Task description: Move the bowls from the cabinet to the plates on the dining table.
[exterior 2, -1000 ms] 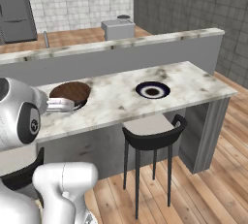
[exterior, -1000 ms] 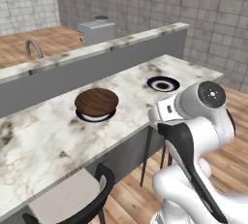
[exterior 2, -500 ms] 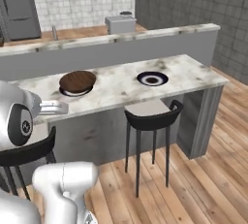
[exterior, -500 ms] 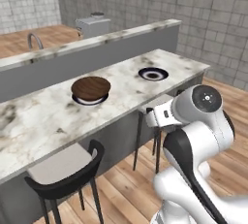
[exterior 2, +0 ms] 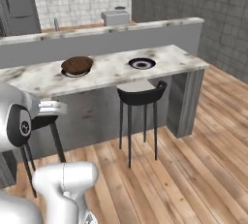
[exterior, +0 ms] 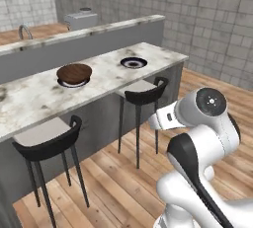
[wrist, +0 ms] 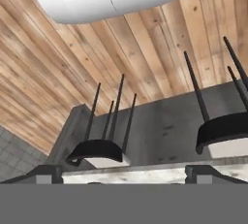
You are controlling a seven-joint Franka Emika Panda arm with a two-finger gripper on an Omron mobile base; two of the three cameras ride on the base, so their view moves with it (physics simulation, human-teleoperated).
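A dark brown wooden bowl rests on a navy-rimmed plate on the marble dining table. A second plate lies empty further right on the table. My hand hangs well short of the table, out over the floor. In the hand view my gripper is open with nothing between its fingertips, and it faces the table's grey base. The cabinet is out of view.
Two black stools stand along the table's near side, and appear upside down in the hand view. Wooden floor spreads between me and them. A back counter with a faucet and a fridge lie beyond.
The whole scene has shifted and shrunk: the base has driven back from the table. The bowl and plates have not moved on the table. The gripper stays open.
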